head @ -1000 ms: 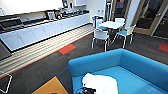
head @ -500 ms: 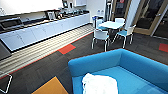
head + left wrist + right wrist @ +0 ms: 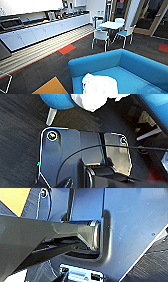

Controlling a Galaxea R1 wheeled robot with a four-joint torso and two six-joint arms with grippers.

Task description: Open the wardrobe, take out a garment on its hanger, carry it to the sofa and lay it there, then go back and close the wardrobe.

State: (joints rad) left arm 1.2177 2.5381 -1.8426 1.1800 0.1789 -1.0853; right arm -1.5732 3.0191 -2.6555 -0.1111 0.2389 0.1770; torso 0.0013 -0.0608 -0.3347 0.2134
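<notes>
Now you see the white shirt (image 3: 99, 85) lying crumpled on the blue sofa (image 3: 140, 65) seat, table and chairs (image 3: 112, 30) beyond, both grippers empty, whether open or closed impossible to tell.

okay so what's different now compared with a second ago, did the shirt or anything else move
Nothing in the scene but the left gripper visibly moved. The white garment lies on the blue sofa seat as before, and the white table and chairs stand where they did. The head view did not shift, so the camera stayed still.
</notes>
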